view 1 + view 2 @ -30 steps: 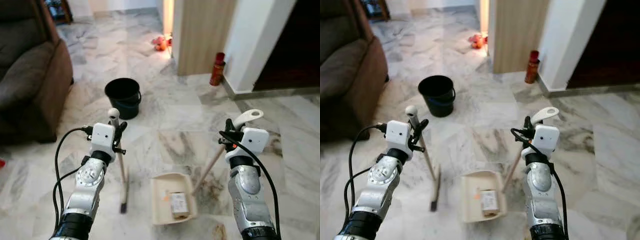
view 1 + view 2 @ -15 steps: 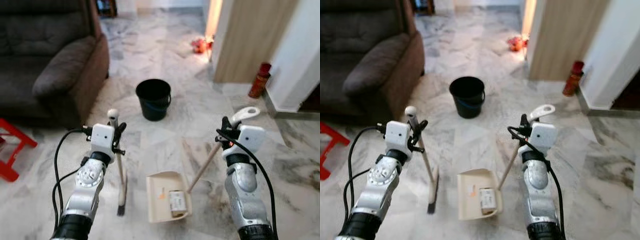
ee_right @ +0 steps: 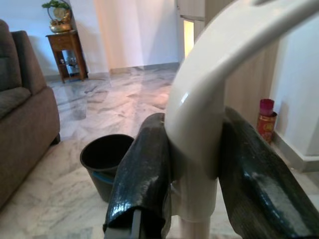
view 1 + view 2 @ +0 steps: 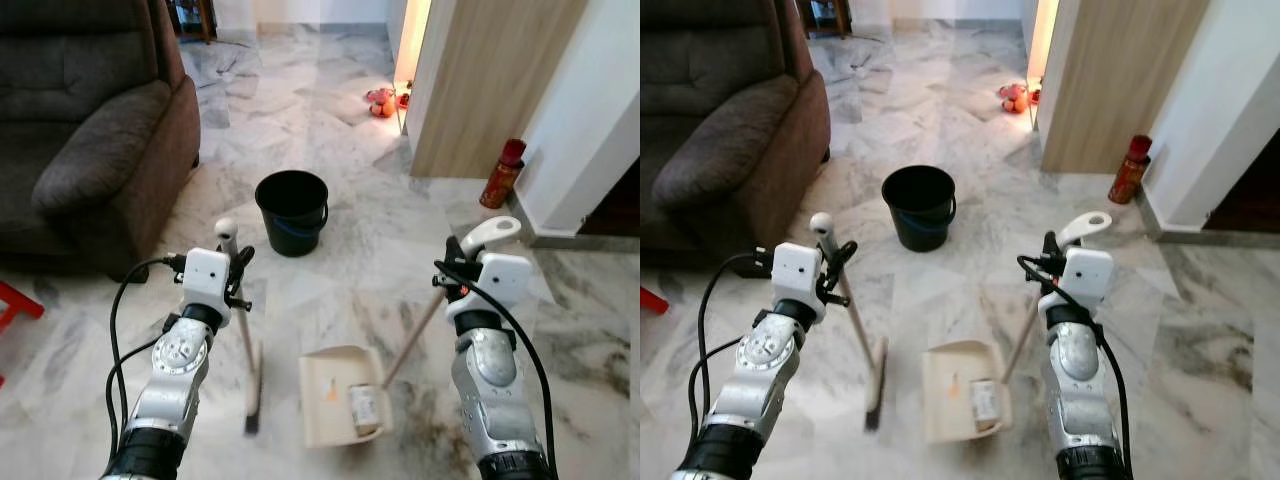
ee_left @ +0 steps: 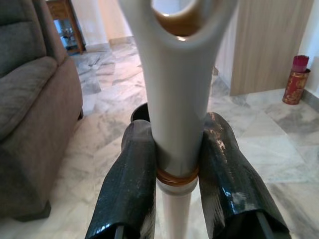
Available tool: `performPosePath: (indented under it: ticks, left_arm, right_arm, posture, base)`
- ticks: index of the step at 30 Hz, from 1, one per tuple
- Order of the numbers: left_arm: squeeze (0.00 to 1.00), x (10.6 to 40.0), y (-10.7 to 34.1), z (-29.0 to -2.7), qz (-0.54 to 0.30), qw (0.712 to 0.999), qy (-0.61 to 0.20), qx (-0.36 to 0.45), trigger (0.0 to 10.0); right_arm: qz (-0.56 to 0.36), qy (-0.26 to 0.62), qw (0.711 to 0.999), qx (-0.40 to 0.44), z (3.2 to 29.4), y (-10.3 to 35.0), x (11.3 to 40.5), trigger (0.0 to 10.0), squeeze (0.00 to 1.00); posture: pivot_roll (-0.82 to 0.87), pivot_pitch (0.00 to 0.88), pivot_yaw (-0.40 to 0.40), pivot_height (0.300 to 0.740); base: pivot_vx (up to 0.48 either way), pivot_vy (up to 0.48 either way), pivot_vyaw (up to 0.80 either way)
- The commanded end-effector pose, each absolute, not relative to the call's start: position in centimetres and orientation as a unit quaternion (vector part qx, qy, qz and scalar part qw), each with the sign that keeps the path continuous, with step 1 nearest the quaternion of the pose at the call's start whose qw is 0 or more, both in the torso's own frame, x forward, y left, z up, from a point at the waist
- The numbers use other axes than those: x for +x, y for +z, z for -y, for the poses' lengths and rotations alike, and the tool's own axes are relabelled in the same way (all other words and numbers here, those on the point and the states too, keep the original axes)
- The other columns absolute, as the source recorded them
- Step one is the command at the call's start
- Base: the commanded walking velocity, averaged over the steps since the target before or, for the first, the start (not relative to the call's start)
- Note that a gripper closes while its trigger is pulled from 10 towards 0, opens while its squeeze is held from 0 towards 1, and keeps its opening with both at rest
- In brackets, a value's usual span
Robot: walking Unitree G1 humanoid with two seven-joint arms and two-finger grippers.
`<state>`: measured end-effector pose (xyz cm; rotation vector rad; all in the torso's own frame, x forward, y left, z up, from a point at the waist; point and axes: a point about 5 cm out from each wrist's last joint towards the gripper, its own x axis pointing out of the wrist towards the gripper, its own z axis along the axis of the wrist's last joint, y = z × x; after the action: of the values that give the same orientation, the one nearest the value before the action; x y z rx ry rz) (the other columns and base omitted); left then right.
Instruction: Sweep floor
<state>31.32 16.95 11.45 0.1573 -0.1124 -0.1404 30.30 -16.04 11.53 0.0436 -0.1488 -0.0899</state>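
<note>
My left gripper (image 4: pixel 233 262) is shut on the white handle of a broom (image 4: pixel 245 345) whose brush head (image 4: pixel 254 388) rests on the marble floor. The left wrist view has both black fingers (image 5: pixel 130 189) clamped on that handle (image 5: pixel 177 124). A cream dustpan (image 4: pixel 335 394) lies on the floor between my arms with a small box of rubbish (image 4: pixel 363 406) inside. Its long handle (image 4: pixel 412 335) rises to my right gripper (image 4: pixel 455 262), which is shut on the white grip (image 3: pixel 199 144). A black bucket (image 4: pixel 291 211) stands on the floor ahead.
A brown sofa (image 4: pixel 90 150) fills the left side. A wooden panel (image 4: pixel 480 80) and white wall (image 4: pixel 590 120) stand ahead on the right, with a red can (image 4: pixel 501 173) at their foot. Orange toys (image 4: pixel 380 101) lie farther back. A red item (image 4: pixel 12 308) sits at far left.
The camera has turned, so the whole scene shifted: the sofa fills more of the left and the bucket sits nearer the centre. Both grippers keep their hold on broom and dustpan.
</note>
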Motion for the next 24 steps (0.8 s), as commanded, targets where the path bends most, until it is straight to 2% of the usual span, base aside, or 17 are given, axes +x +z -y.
performPosePath:
  ticks: [1,24]
  left_arm:
    - [0.00,31.57,12.59,-16.78,0.081,0.991,-0.073,0.084,10.0]
    - [0.00,31.61,12.61,-16.85,0.079,0.990,-0.072,0.086,10.0]
  right_arm:
    - [0.099,-0.046,0.993,0.035,16.16,12.65,30.39,10.0,0.00]
    - [0.098,-0.040,0.994,0.025,15.96,12.58,30.30,10.0,0.00]
  posture:
    - [-0.03,0.089,0.030,0.740]
    - [-0.03,0.101,0.031,0.740]
  base:
    - [0.292,0.000,0.00]
    - [0.291,0.000,0.02]
